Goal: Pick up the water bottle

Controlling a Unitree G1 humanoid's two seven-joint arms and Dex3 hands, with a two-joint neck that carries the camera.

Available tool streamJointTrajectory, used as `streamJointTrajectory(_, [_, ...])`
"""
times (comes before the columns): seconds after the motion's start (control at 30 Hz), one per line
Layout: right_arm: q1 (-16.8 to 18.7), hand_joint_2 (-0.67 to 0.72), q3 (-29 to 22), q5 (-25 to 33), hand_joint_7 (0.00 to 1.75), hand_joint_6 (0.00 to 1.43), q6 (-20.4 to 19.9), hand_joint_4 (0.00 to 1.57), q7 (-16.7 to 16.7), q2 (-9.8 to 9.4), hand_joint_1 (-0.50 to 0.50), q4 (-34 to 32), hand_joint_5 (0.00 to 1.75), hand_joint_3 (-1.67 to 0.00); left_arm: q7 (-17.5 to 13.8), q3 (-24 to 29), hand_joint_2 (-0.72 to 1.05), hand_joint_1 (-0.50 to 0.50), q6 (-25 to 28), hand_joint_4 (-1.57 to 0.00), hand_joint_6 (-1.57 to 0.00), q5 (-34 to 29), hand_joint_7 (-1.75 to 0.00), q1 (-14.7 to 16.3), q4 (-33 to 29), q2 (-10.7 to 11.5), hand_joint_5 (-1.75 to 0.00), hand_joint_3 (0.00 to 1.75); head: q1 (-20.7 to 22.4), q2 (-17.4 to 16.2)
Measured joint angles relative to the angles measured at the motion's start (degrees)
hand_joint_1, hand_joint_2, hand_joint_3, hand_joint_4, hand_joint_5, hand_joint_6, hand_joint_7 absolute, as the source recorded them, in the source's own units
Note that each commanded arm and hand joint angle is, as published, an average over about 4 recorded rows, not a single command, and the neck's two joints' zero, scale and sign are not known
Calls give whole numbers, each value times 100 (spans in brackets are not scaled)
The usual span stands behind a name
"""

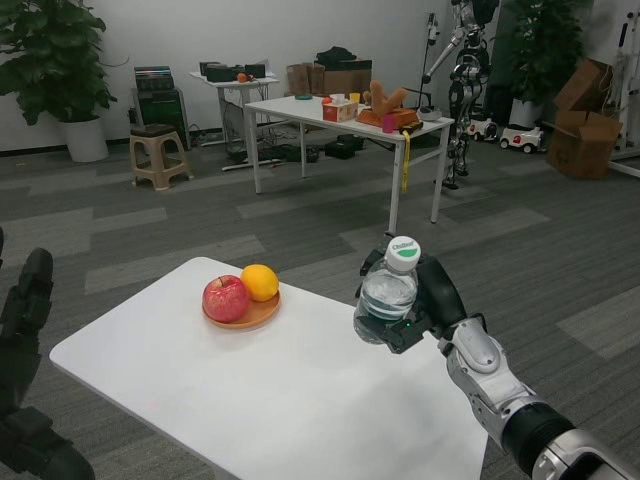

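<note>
The clear plastic water bottle with a white cap (388, 291) sits in the right hand (425, 305), black fingers wrapped around it, over the white table's (300, 400) right edge with open tabletop beside it. Toward the far edge, side by side, a red apple (226, 298) and an orange (260, 282) share a small brown plate (255, 318). The left hand (25, 340) hangs off the left edge, holding nothing, fingers loose.

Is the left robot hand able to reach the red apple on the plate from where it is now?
Probably yes. The left robot hand is at the table's left edge and holds nothing, and bare white table lies between it and the red apple. The right robot hand holds the water bottle off to the other side.
</note>
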Motion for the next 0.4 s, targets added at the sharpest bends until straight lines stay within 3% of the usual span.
streamJointTrajectory(0.4, [0,-60,1,0,154,80,0,80,-3,0,-42,-1,129,-127,28,121,-72,-48,232,0,0,520,0,-436,70,37,0,9,19,33])
